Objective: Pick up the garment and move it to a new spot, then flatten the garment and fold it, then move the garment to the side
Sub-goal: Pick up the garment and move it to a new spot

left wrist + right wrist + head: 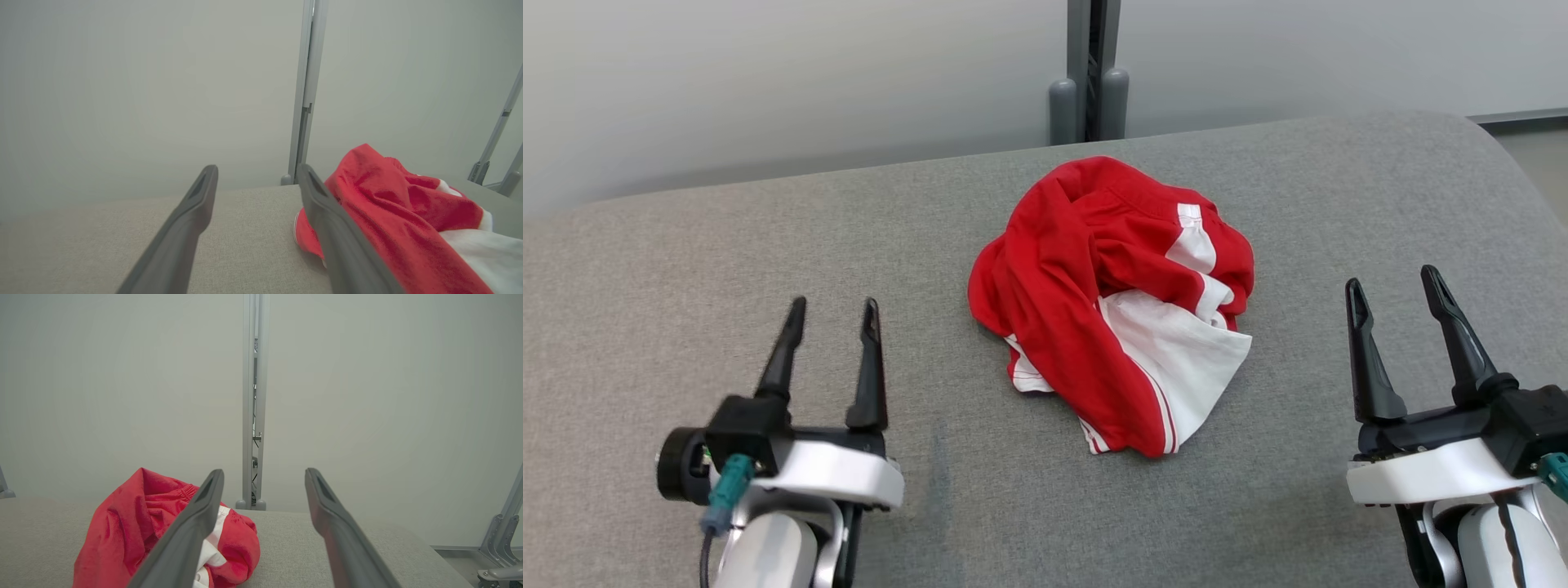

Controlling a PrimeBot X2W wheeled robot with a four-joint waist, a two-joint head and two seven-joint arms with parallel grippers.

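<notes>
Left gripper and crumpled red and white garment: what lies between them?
Nothing. In the head view, bare grey fabric surface separates the left gripper from the red and white garment.

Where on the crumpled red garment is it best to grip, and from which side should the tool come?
Probably the raised red fold on the left half of the red garment, approached from above by the open left tool. The heap stands up there, while its edges lie flat on the grey cushion.
</notes>
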